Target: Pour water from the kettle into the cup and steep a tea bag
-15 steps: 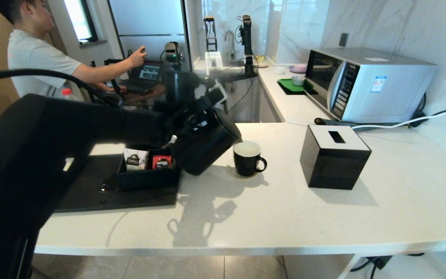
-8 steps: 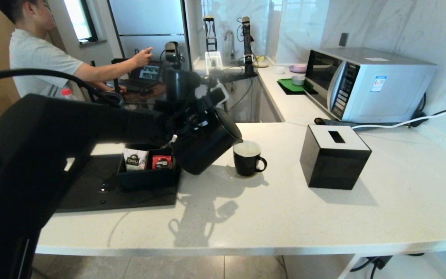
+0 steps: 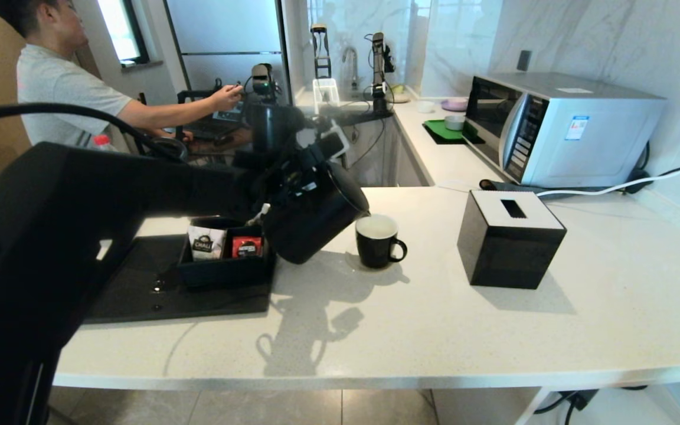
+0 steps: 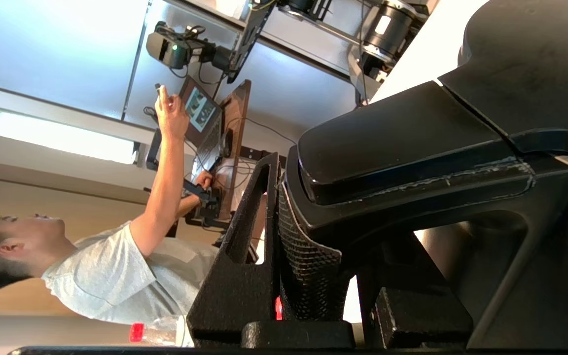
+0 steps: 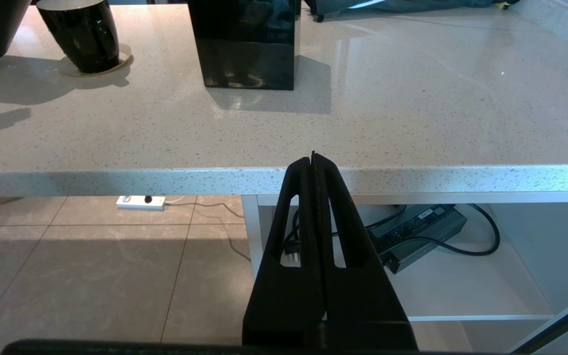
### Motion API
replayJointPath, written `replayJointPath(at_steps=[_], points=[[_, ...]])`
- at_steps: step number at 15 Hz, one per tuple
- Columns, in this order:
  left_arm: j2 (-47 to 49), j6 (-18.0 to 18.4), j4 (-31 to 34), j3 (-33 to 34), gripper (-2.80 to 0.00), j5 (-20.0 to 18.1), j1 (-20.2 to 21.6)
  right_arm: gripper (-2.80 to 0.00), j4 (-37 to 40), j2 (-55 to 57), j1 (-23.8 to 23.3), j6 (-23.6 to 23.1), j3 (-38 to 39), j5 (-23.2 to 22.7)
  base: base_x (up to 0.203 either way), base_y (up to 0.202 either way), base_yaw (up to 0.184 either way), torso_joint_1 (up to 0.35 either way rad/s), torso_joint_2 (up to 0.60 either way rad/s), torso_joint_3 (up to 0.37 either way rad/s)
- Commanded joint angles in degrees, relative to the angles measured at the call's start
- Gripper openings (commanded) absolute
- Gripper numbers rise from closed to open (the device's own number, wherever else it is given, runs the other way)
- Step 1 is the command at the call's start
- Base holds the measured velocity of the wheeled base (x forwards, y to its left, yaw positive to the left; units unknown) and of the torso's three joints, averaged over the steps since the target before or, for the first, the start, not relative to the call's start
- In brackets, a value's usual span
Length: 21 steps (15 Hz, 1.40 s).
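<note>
Two arms are sharing this counter unequally: the left gripper [image 3: 293,177] is clamping the loop handle of the kettle [image 3: 316,221], its fingers [image 4: 244,256] pressing on either side of the handle, while the right gripper [image 5: 313,162] is hanging parked just off the counter edge with its fingers pressed together on nothing. That kettle is being held off the countertop [image 3: 434,330], tipped with its lip leaning toward the cup [image 3: 378,241] and hovering just beside the cup's rim, a pose that looks meant to send water down into the white interior; no stream is showing, so whether water is flowing cannot be told. Standing upright on the counter, between the kettle and the black tissue box [image 3: 511,239], the cup is keeping its ear handle turned away from the spout. No loose tea bag is showing; only sachets are sitting in the black holder [image 3: 225,265] on the dark tray [image 3: 139,295]. Compared with a second ago, the kettle's tilt and place are barely changing, while the person [image 3: 62,94] behind is stretching an arm farther along.
</note>
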<state>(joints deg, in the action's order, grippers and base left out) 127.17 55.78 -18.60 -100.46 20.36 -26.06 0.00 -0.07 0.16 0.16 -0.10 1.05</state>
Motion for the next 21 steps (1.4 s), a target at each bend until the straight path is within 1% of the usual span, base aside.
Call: replayJointPath(at_steps=[1,2,13,21], points=[[-0.17,0.82,-0.12,0.0,-2.8,0.12,-0.04,-2.8,0.0,0.07,0.02,0.02,0.01,0.01,0.0,0.0,0.0,0.0,0.0,0.0],[-0.25,1.3,-0.21,0.07,-2.8,-0.12,-0.04,-2.8,0.0,0.07,0.02,0.02,0.01,0.01,0.0,0.0,0.0,0.0,0.0,0.0],[-0.26,1.52,-0.21,0.09,-2.8,-0.27,0.01,-2.8,0.0,0.07,0.02,0.02,0.01,0.01,0.0,0.0,0.0,0.0,0.0,0.0],[-0.26,2.53,-0.21,0.09,-2.8,-0.41,0.05,-2.8,0.0,0.07,0.02,0.02,0.01,0.01,0.0,0.0,0.0,0.0,0.0,0.0]])
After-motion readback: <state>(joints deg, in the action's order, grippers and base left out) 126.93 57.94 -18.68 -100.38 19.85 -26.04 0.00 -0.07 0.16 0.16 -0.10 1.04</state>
